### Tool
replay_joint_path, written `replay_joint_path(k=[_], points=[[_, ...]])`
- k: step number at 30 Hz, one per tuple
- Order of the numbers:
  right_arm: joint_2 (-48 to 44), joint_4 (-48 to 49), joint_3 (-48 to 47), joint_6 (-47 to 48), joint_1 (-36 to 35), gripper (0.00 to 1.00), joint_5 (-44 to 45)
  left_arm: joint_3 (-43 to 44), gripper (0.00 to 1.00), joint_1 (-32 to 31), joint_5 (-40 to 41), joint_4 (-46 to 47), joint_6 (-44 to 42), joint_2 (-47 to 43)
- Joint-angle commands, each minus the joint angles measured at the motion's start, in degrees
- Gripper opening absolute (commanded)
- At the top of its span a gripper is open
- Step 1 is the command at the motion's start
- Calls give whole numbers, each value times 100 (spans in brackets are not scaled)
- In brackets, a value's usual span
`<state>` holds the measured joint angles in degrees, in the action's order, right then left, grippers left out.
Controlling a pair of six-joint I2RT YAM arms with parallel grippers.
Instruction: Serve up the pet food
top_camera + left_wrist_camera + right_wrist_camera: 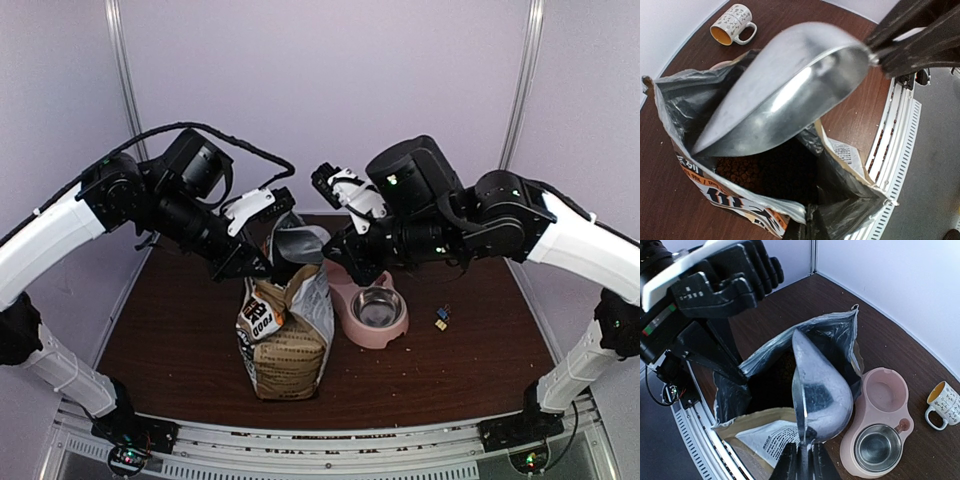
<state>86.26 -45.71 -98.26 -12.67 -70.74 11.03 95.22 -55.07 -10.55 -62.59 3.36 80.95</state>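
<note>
Standing upright mid-counter (170,340): bag (285,345), mouth open.
Pet food (740,170): heaped inside the bag, seen low in the opening.
Left claw (735,374): pinching the bag's rim on its own side.
Right claw (801,455): pressed together on the handle of a metal scoop (817,395).
Scoop: tilted, tip down over the bag's mouth, its hollow showing bare metal.
Bowl (890,412): pink, two wells, on the counter just right of the bag; steel dish (877,447) in the near well.
Mug (942,405): lying on its side on the counter, apart from the bowl, toward the back wall.
</note>
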Motion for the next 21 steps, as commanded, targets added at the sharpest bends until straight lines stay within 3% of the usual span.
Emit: replay_joint_path(k=[1,8,15,21], points=[[437,-794,-509,60,54,0,188,108,0,-180,-149,1531,114,-432],[705,-1406,-638,-129,134,0,106,-457,0,-180,1067,1909,547,-936],[1386,-2125,-1525,-67,382,0,224,-778,0,-180,242,2365,377,-918],[2458,-2811,-2495,12,482,0,554,-1281,0,-180,233,3103,561,-965]])
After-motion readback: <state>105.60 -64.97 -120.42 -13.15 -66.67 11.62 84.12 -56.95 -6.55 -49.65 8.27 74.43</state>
